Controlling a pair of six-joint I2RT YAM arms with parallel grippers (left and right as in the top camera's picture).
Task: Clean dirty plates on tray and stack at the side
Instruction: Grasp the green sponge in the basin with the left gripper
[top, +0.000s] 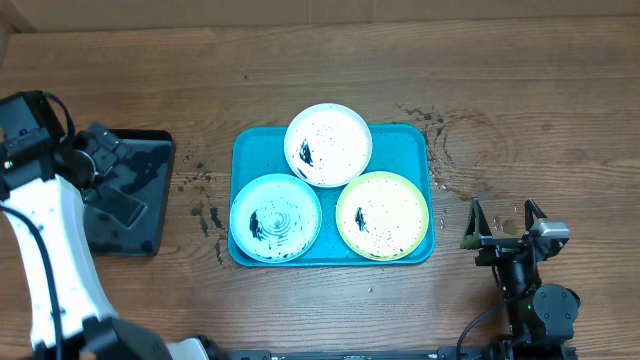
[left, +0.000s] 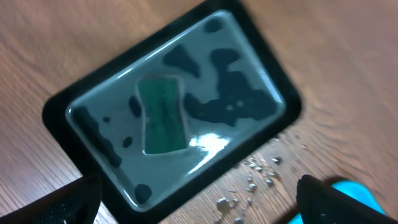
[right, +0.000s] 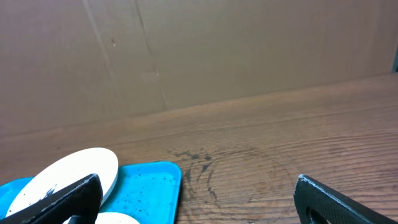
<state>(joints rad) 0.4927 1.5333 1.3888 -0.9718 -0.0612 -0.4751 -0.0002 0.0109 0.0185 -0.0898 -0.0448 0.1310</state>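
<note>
Three speckled plates (top: 328, 145) sit on the turquoise tray (top: 402, 143).

The left arm of white and black segments (top: 45, 230) is seen bent upward along the left side of the overhead view. Its black two-finger pincer (left: 199, 190) is pointed downward, with the jaws spread wide and nothing held between them. The black right arm (top: 535, 300) is folded low at the near right. Its black pincer (top: 503, 222) is held about level, aimed away from its base, with jaws likewise parted and empty.
</note>
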